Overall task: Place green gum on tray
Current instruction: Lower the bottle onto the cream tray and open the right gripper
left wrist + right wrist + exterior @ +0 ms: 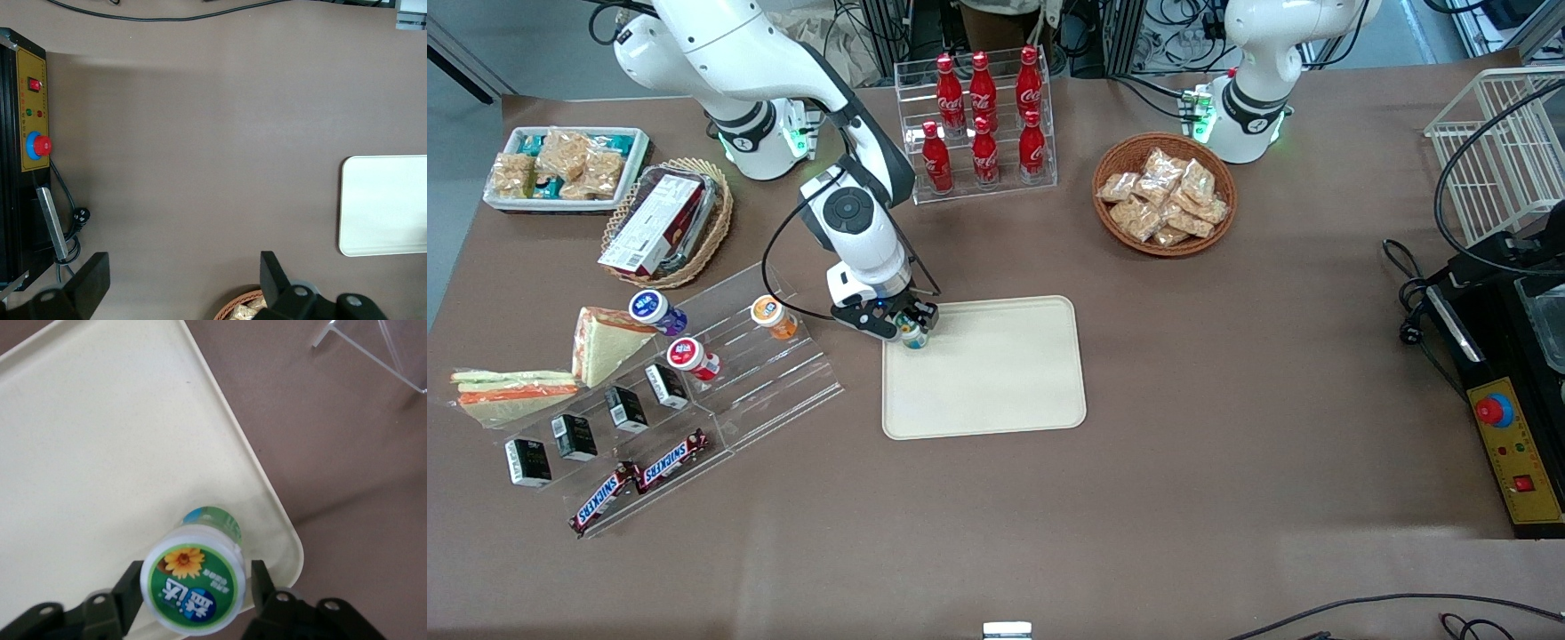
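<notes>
Transport nearly finished: end effector [911, 331] letting go of green gum's lid, gum upright at tray [1005, 391] corner nearest acrylic rack [765, 373]. Remaining, judging by view: finishing release, retreating above desk [1138, 516].

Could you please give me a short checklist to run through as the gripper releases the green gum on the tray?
1. Gripper opening around the green gum, fingers either side of the lid: ok.
2. Gum is over the tray, inside its rim near the corner toward the working arm's end: ok.
3. Gum base touching the tray surface: cannot tell.
4. Gum upright: ok, lid faces the wrist camera squarely.
5. Landing spot free of other items: ok, bare tray around the gum.
6. Margin from the tray rim: not ok, gum is close to the edge.
</notes>
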Robot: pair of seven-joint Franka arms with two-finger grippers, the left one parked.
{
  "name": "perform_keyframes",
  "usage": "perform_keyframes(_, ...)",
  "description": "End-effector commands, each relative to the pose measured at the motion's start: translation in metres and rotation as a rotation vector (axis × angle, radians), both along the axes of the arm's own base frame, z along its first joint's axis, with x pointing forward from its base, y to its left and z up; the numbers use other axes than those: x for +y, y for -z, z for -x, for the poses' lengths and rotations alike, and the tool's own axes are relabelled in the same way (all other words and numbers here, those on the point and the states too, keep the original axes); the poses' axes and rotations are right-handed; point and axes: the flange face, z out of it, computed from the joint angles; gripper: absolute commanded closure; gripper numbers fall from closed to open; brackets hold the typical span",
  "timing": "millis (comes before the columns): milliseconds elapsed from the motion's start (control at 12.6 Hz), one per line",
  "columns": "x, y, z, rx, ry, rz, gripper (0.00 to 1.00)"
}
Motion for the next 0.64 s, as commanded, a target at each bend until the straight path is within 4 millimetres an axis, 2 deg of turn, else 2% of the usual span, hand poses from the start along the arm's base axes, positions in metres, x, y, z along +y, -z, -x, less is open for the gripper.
perform_keyframes(0, 0.001, -0.009, -0.010, -0.021, 0.011, -0.021, 0.00)
perform_keyframes(318, 0.000, -0.025, -0.008, -0.003, -0.017, -0.007, 0.00)
perform_keyframes(398, -0.001, -0.039, -0.008, 0.000, -0.029, -0.006, 0.00)
perform_keyframes(557, 0.001, -0.096, -0.008, 0.011, -0.128, 0.011, 0.00)
